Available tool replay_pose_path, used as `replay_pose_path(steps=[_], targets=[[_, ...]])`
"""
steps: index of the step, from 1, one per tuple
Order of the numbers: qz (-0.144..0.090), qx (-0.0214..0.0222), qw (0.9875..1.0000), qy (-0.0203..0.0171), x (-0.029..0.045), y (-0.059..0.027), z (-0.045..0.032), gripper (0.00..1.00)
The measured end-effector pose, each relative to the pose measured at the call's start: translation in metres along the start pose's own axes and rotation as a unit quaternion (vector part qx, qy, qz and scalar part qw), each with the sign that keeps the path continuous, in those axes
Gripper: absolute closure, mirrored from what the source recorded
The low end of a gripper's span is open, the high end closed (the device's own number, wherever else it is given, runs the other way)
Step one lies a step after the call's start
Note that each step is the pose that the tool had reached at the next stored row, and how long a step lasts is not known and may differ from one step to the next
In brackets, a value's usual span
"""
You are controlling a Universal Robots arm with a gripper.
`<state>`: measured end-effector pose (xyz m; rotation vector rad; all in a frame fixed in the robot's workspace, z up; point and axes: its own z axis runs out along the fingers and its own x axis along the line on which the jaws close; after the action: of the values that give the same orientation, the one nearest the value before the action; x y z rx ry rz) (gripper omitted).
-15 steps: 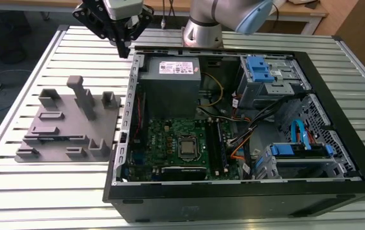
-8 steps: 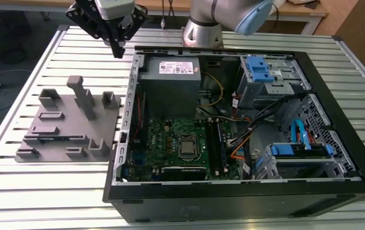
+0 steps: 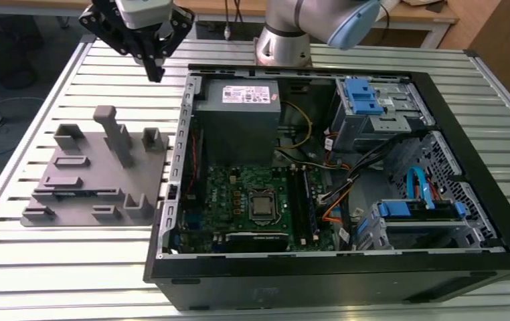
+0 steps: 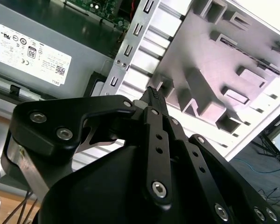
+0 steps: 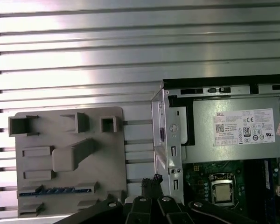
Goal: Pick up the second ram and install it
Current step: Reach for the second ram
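While the hand [image 3: 155, 72] hovers pressed together, the power supply [image 3: 237, 130] bears a white label [image 3: 249, 94].

The second ram [image 5: 53, 190], mostly hidden within the grey fixture block [image 5: 109, 163] (only a bluish edge visible)

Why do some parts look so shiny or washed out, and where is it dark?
First wrist view: glare whitens the table slats. Second wrist view: the area beyond the grey fixture is washed out white; the close pincer looks black. Exterior view: the computer case is shadowed inside.
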<state>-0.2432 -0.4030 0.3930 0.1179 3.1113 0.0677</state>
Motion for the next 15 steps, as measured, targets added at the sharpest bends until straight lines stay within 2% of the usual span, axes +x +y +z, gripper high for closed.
replay_pose_path(steps=[8,15], targets=[[0.000,0.0000,1.0000,0.0000,0.0154,-0.0087,0.0000,0.89],[0.000,0.0000,1.0000,0.0001,0.0222,-0.0161,0.0006,0.89]])
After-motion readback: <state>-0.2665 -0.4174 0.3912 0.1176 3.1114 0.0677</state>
